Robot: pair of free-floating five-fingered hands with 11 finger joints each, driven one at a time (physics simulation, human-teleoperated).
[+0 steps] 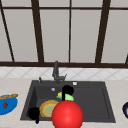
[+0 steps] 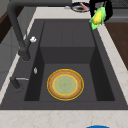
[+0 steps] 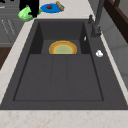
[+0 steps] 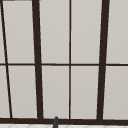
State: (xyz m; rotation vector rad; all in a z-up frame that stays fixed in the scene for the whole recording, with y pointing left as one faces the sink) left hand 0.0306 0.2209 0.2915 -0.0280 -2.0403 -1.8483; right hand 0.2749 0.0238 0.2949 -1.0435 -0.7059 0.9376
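Note:
My right hand point(image 1: 67, 90) is shut on a yellow corn cob in a green husk point(image 1: 65, 97), held in the air over the sink. In the left side view this hand point(image 2: 100, 7) and the corn point(image 2: 98, 17) show at the top right, near the sink's far end. From the right side the same hand point(image 3: 30, 7) appears at the top left, with the green husk point(image 3: 25, 14) below it. My left hand point(image 1: 34, 113) hangs idle by the sink's front left corner. An orange-rimmed plate with a green centre point(image 1: 48, 108) point(image 2: 65, 84) point(image 3: 63, 48) lies flat in the sink's left basin.
A big red ball point(image 1: 67, 115) covers the sink's front rim. The dark sink point(image 1: 95, 105) has a faucet point(image 1: 56, 72) at its back. A blue plate with food point(image 1: 7, 103) point(image 3: 52, 7) sits on the left counter, a dark bowl point(image 1: 125, 109) point(image 2: 80, 7) on the right.

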